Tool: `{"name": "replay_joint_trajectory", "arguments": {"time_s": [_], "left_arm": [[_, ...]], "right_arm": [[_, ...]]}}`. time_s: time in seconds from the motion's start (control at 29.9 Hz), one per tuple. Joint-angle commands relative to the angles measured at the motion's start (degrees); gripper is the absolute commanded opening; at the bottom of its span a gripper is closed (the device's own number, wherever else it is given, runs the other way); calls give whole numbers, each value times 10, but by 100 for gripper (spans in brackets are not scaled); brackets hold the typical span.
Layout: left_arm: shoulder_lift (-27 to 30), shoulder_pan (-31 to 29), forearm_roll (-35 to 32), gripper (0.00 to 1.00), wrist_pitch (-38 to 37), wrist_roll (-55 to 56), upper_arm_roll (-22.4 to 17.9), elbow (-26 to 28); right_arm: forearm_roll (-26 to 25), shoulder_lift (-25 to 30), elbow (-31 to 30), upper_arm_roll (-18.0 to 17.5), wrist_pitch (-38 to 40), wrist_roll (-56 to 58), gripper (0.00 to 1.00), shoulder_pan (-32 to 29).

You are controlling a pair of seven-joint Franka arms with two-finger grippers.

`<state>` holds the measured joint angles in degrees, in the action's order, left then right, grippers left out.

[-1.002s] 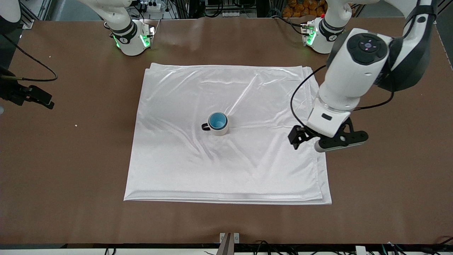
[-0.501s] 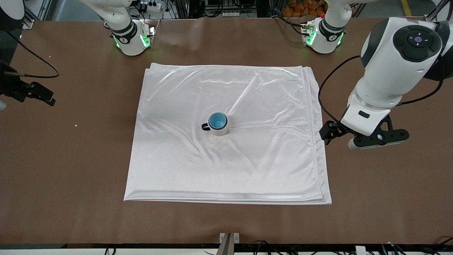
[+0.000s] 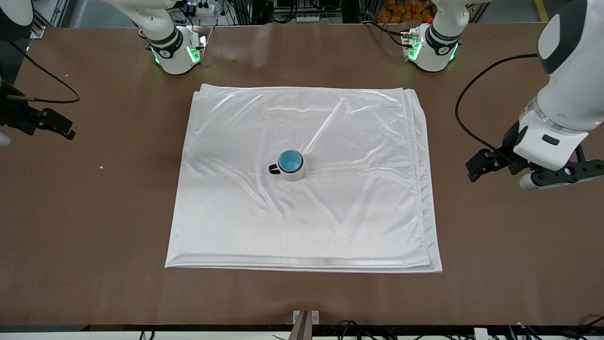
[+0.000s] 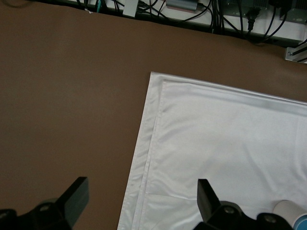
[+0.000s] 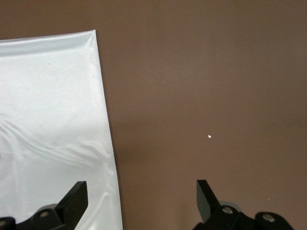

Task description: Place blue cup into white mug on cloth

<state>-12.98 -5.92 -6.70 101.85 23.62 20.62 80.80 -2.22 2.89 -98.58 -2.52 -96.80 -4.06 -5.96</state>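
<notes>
The blue cup [image 3: 289,161] sits upright inside the white mug [image 3: 293,174], whose black handle points toward the right arm's end. The mug stands near the middle of the cloth [image 3: 330,212]. My left gripper [image 4: 141,201] is open and empty, up in the air over bare table beside the cloth's edge at the left arm's end [image 3: 528,165]. Its wrist view shows the cloth [image 4: 230,134], part of the mug [image 4: 287,207] and a sliver of the cup [image 4: 302,222]. My right gripper [image 5: 141,199] is open and empty over bare table at the right arm's end.
The brown table [image 3: 495,264] surrounds the cloth on all sides. Both arm bases [image 3: 177,52] stand along the table's edge farthest from the front camera. A white speck [image 3: 101,166] lies on the table toward the right arm's end. Cables run along the table's edge [image 4: 192,14].
My left arm has swung away from over the cloth's edge toward the left arm's end of the table. The cup in the mug and the right arm have hardly moved.
</notes>
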Motion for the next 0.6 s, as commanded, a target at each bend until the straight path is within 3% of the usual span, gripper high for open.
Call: {"name": "replay_joint_trajectory", "arguments": {"time_s": [0.0,0.2,0.57], "left_arm": [[27,-6,29,100,-4,-57,-31,17],[36,70,55,100,-21,-106,-138,17],[41,105,63,100,-38,-162,-211,21]], "right_arm": [[-4,12,1,1,9,-7,100,9],[-3,10,4,0,5,-7,100,9],[-3,9,4,0,4,-7,100,9]]}}
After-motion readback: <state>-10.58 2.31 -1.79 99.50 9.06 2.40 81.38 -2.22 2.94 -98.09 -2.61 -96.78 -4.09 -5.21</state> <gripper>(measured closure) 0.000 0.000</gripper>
